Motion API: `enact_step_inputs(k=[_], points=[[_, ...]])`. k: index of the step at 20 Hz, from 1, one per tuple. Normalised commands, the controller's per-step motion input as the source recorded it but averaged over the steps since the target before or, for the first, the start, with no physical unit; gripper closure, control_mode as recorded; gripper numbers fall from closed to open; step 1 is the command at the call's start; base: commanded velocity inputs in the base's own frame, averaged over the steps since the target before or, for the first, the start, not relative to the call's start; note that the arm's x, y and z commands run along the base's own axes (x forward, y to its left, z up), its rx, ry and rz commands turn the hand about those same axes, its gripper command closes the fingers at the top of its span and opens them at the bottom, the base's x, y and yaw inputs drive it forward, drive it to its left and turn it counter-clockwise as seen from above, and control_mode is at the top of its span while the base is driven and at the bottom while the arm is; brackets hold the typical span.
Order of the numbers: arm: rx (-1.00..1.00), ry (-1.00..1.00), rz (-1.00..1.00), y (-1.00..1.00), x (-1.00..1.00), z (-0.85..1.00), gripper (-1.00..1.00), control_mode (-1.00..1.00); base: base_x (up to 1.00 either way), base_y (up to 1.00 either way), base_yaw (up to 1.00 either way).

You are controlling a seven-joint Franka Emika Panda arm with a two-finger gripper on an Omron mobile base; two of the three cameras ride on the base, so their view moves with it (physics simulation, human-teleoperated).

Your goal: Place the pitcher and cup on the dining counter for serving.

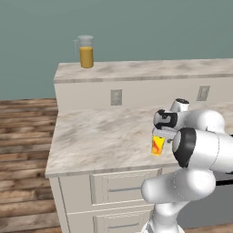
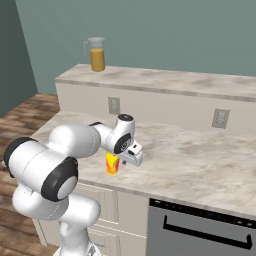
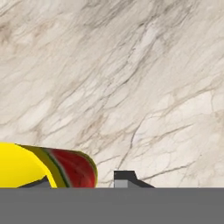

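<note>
The yellow cup [image 1: 157, 145] [image 2: 112, 164] with red-orange markings stands upright on the lower marble worktop [image 1: 100, 136], near its front edge. My gripper [image 1: 160, 136] [image 2: 118, 157] points down right over it. In the hand view the cup [image 3: 43, 168] lies at the lower left, between the fingers of my gripper [image 3: 81, 180]. One fingertip shows in front of it, and a narrow gap shows beside the other fingertip [image 3: 124, 177]. The pitcher [image 1: 85, 52] [image 2: 97, 55], holding orange liquid, stands at the left end of the raised dining counter [image 1: 159, 70] [image 2: 175, 82], far from the hand.
Two wall outlets [image 1: 116, 97] [image 2: 220, 118] sit on the cream half-wall below the dining counter. Drawers [image 1: 120, 186] run under the worktop, with a dishwasher [image 2: 200, 230] to their right. Wooden floor [image 1: 22, 136] lies to the left of the counter's end.
</note>
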Motion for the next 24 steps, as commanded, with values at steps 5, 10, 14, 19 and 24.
enact_step_inputs(k=[5,10,14,19,24], points=[[0.00,0.00,0.00,0.00,0.00,0.00,1.00,-1.00,0.00,0.00,0.00],[0.00,-0.03,0.00,0.01,0.00,0.01,1.00,-1.00,0.00,0.00,0.00],[0.00,-0.08,0.00,0.13,0.00,0.14,1.00,-1.00,0.00,0.00,0.00],[0.00,-0.11,-0.03,0.27,0.00,0.23,1.00,-1.00,0.00,0.00,0.00],[0.00,-0.15,-0.09,0.28,-0.01,0.36,1.00,-1.00,0.00,0.00,0.00]])
